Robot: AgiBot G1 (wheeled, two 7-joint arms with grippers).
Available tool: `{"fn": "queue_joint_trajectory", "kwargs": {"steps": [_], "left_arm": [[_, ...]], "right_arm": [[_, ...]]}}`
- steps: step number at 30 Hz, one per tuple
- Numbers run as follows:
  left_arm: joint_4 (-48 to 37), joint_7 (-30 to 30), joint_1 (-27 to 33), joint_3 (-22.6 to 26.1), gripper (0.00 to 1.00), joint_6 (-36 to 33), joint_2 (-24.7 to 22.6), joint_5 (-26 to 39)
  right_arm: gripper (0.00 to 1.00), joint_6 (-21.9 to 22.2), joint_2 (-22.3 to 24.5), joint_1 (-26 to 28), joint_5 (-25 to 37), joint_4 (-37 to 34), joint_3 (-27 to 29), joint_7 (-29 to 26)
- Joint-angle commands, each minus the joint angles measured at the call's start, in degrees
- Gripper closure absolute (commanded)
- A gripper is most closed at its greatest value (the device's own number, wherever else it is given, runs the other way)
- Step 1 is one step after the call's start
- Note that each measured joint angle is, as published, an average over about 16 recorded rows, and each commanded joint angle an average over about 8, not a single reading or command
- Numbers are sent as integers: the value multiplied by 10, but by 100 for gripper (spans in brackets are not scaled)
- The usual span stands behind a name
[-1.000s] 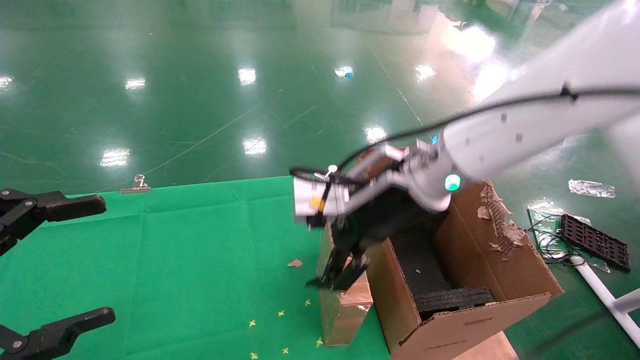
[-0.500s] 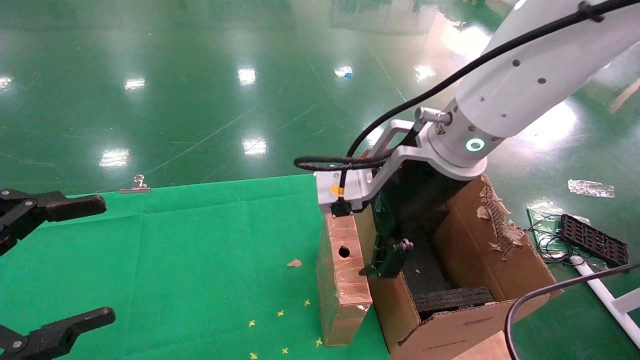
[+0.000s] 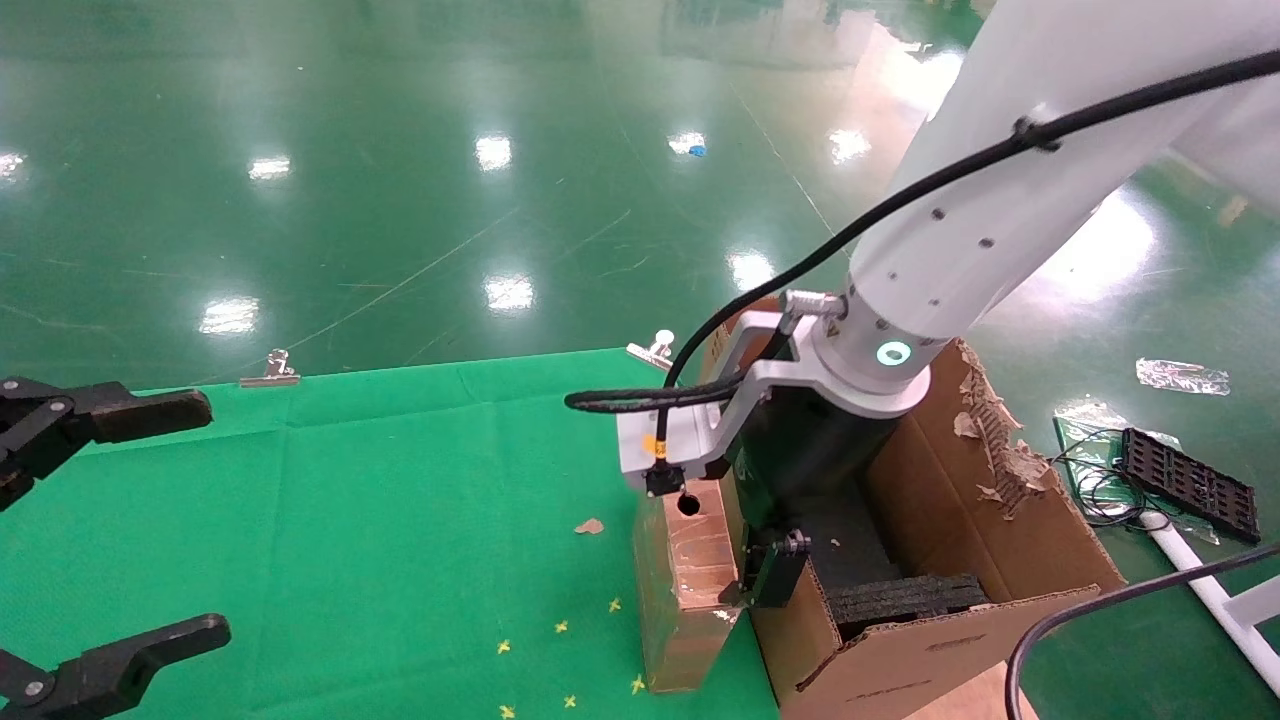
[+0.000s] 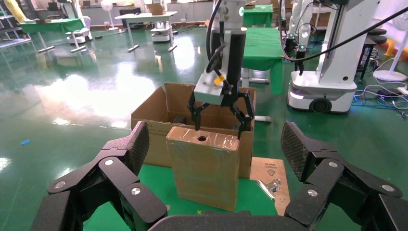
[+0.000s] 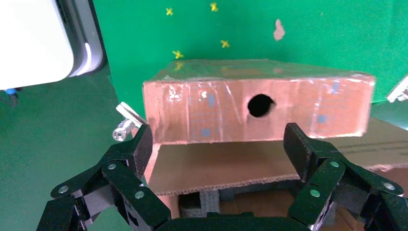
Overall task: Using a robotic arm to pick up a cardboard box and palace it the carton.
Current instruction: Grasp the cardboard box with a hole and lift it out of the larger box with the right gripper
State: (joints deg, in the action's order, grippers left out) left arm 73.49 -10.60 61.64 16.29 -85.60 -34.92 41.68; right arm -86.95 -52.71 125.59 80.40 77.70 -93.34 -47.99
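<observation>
From the head camera, the white robotic arm [image 3: 960,230] reached down over the small cardboard box [image 3: 685,580], which stood on the green cloth [image 3: 350,520] right beside the big carton [image 3: 960,560]. The right gripper [image 3: 765,585] hung low at the near end of the box top, by the carton wall. The left gripper [image 3: 60,540] waited far off at the left edge with its fingers wide apart. From the left wrist camera, the right gripper [image 4: 222,111] had its fingers spread open over the top of the box [image 4: 204,166]. From the right wrist camera, the open fingers [image 5: 126,159] sat along the carton-side edge of the box [image 5: 260,108], not squeezing it.
</observation>
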Motion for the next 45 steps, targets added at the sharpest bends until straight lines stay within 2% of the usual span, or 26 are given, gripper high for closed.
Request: {"fn": "queue_joint_trajectory", "kwargs": {"steps": [1,8,16,23,28,32,36,45], "left_arm": [[0,0,0,0,0,0,0,0],[0,0,0,0,0,0,0,0],[0,0,0,1,0,0,0,0],[0,0,0,1,0,0,0,-1],[0,1,0,1,0,1,0,-1],[0,1,0,1,0,1,1,-1],[0,1,0,1,0,1,1,-1],[0,1,0,2,0,1,1,-1]], "right_arm": [[0,4,-3,-4,2,0,-7,-3],[0,14,-4,-6,8,-1,-15,-14],[0,15,12,16,-2,-4,-8,-45],[0,11,32,33,-21,-33,-7,-170],[0,14,37,23,-51,-84,-8,-266],[0,14,34,8,-75,-121,-10,-314],[0,9,25,-12,-94,-154,-13,-334],[0,21,3,-48,-111,-218,-16,-338]]}}
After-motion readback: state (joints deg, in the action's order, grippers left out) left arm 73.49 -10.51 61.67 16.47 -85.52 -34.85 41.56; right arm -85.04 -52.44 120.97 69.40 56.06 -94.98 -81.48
